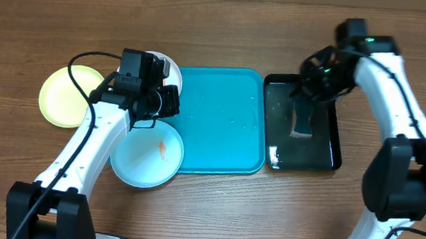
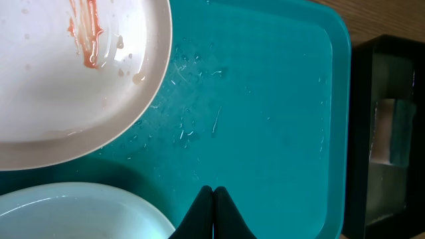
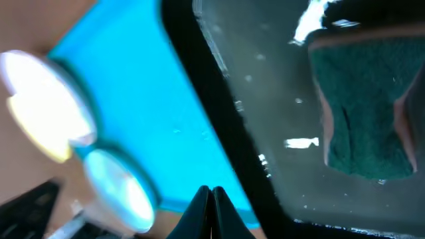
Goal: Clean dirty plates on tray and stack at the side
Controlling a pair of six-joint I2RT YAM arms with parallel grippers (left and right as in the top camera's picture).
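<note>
**woodbench:** so what was the left gripper (image 2: pixel 213 201) doing at that point?

**yamfan:** Pinched fully together, nothing in it. It hung over the turquoise tray (image 2: pixel 265 99), near the tray's left edge. Just off the tips to one side was the light blue plate (image 2: pixel 66 212). A bit further out was the white plate (image 2: pixel 66 86), which had an orange smear (image 2: pixel 86 33) on it and a rim overlapping the tray. Little water droplets (image 2: pixel 189 126) were scattered on the tray floor ahead of the tips.

**woodbench:** and the third plate?

**yamfan:** The yellow-green plate (image 1: pixel 66 97) sat on the table (image 1: pixel 20 25), completely off the tray, on the far side of the left arm (image 1: pixel 95 136). From above, the light blue one had a smear too and only overlapped the tray's corner.

**woodbench:** right gripper (image 3: pixel 211 199)?

**yamfan:** Also closed tight and empty. It was above the black tray (image 3: pixel 265 119), which looked wet. The green sponge (image 3: pixel 365 113) lay in that tray, apart from the tips and not touched. The turquoise tray was right beside it on the other side.
</note>
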